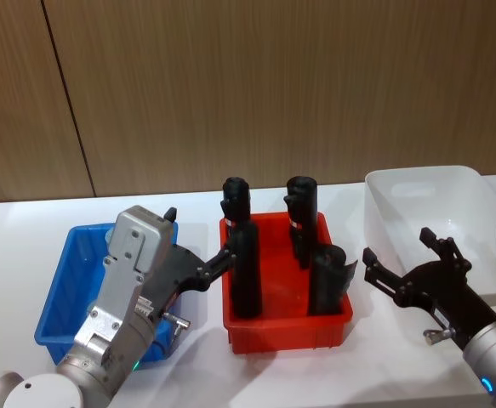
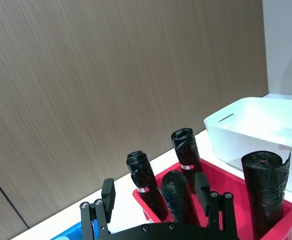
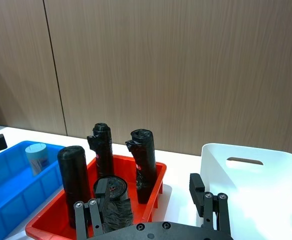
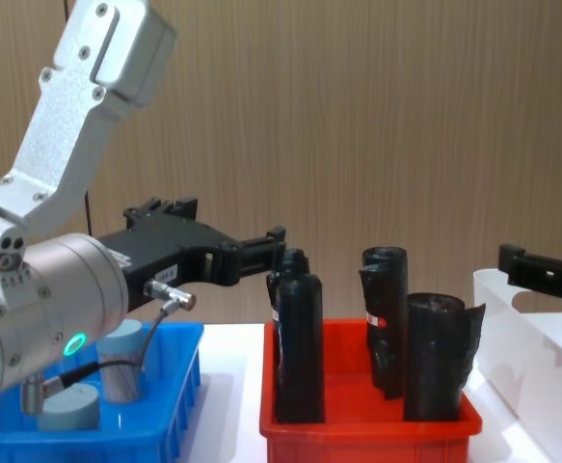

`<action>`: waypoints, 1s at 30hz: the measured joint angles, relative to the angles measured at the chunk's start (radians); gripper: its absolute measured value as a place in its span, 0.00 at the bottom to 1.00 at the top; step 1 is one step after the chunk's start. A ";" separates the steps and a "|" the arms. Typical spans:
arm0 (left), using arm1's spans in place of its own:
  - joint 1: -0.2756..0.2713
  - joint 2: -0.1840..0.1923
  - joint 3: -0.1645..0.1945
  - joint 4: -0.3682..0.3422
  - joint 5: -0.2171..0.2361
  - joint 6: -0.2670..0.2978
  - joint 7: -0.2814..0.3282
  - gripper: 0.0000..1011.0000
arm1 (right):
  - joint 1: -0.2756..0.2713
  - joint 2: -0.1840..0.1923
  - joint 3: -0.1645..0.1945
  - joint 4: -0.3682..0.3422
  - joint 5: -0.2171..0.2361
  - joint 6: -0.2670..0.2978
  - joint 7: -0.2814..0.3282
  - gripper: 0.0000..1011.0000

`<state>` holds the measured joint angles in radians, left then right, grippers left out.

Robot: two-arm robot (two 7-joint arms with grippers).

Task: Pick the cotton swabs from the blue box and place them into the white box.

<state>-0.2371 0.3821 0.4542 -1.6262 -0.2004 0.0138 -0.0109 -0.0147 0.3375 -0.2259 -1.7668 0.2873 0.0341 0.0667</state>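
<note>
The blue box [image 1: 60,297] sits at the table's left. Two cotton swabs jars with pale blue lids stand in it [image 4: 121,359] [image 4: 68,405]; one also appears in the right wrist view [image 3: 37,157]. My left gripper [image 1: 198,236] hangs open above the blue box's right side, fingers pointing toward the red bin, holding nothing. The white box [image 1: 452,183] stands at the right. In front of its left wall my right gripper [image 1: 398,246] is open and empty. The left gripper [image 4: 232,231] reaches in above the blue box [image 4: 165,386] in the chest view.
A red bin [image 1: 286,327] with several upright black rolls [image 1: 246,272] stands between the two boxes, close to both grippers. A wood-panelled wall runs behind the table. Bare white tabletop lies in front of the bins.
</note>
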 joint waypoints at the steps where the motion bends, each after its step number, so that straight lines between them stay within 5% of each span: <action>1: 0.000 0.000 0.000 0.000 0.000 0.000 0.000 0.99 | 0.000 0.000 0.000 0.000 0.000 0.000 0.000 0.99; 30: -0.001 0.009 -0.012 0.006 -0.007 0.011 -0.006 0.99 | 0.000 0.000 0.000 0.000 0.000 0.000 0.000 0.99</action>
<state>-0.2384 0.3911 0.4422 -1.6201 -0.2079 0.0248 -0.0165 -0.0146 0.3375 -0.2258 -1.7667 0.2873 0.0341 0.0668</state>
